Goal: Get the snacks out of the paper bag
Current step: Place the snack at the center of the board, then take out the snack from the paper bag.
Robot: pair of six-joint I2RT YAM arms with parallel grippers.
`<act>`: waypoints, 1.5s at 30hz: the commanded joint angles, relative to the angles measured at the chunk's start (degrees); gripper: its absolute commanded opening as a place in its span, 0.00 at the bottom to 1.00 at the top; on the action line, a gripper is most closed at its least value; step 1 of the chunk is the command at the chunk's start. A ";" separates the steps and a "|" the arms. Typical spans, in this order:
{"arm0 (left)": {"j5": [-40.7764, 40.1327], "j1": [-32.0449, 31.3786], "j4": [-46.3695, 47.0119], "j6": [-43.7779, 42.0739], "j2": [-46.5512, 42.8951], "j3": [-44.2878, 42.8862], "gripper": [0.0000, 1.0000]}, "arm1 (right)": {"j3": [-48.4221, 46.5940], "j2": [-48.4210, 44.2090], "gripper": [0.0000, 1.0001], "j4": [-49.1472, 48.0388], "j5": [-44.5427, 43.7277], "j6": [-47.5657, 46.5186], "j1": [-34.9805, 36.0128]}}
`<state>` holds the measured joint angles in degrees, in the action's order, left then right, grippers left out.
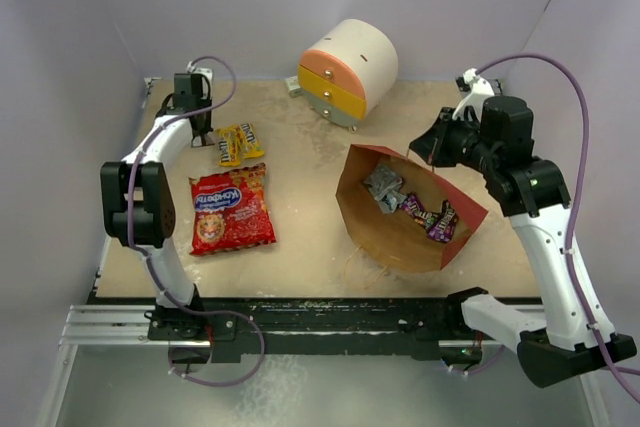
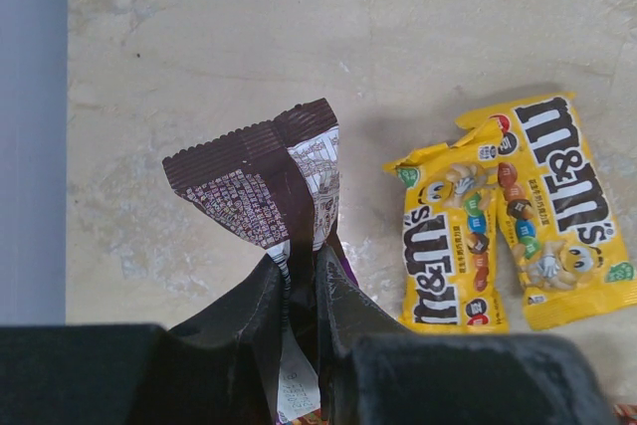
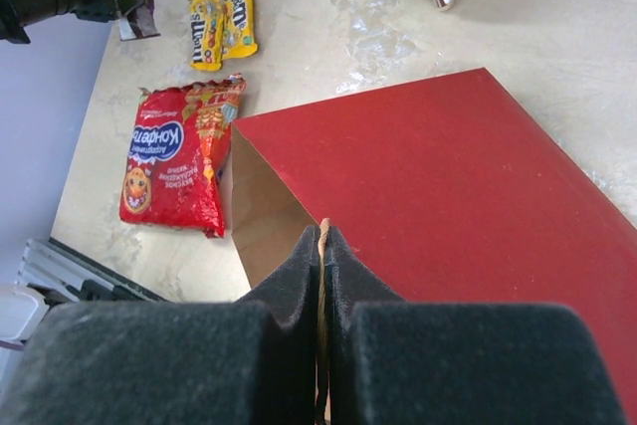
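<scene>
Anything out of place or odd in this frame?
The paper bag lies tipped on its side, mouth gaping, pinched at its edge by the right gripper. A foil packet and purple packets are inside. Nothing looks spilled or torn.

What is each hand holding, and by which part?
Left hand grips the brown candy packet by its middle. Right hand pinches the paper bag at the rim of its mouth.
</scene>
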<state>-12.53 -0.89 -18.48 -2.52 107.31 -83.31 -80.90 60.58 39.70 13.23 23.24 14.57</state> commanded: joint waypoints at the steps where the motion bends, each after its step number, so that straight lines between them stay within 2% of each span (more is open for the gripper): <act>1: 3.86 1.33 5.12 -3.96 -0.32 1.01 0.09 | -1.77 -0.46 0.00 -0.21 3.20 -0.15 -0.07; 6: 4.50 2.33 3.90 -3.31 4.55 -1.56 0.09 | -1.99 -1.05 0.00 0.23 3.77 0.00 -0.07; 14: 7.66 2.56 3.81 -0.43 6.32 -0.43 0.12 | -1.71 -0.49 0.00 0.15 6.82 0.00 -0.07; 15: 7.70 2.56 3.91 -0.26 6.07 0.13 0.15 | -1.61 -0.42 0.00 -0.13 7.27 0.06 -0.07; 19: 7.25 2.56 1.91 0.39 5.11 0.15 0.42 | -1.95 0.01 0.00 -0.58 7.85 -0.45 -0.06; 21: 6.88 2.56 -0.20 1.75 3.84 -0.56 0.49 | -2.13 0.14 0.00 -0.46 8.07 -0.87 -0.07; 26: 7.85 2.56 -5.66 7.47 -1.77 -0.93 0.57 | -1.11 -0.02 0.00 -1.00 9.60 -0.90 -0.07; 32: 19.47 1.20 -8.72 16.38 -14.74 4.88 0.62 | -0.89 -0.17 0.00 -2.24 8.14 -0.29 -0.07; 35: 23.60 -3.49 -8.83 22.10 -22.69 10.63 0.65 | 0.65 -0.90 0.00 -3.60 4.92 0.13 -0.07; 39: 24.78 -14.97 -4.92 31.98 -32.90 19.21 0.66 | 2.12 -1.87 0.00 -5.37 4.48 1.33 -0.07; 42: 22.18 -25.02 -0.50 37.48 -40.46 24.38 0.66 | 2.73 -2.61 0.00 -5.55 4.44 1.05 -0.07; 45: 18.53 -31.62 2.42 39.84 -45.82 26.89 0.64 | 2.69 -2.85 0.00 -4.78 4.14 -0.03 -0.07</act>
<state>9.04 -25.96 -22.90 28.80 68.29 -59.20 -78.24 59.37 37.30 18.70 23.86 14.57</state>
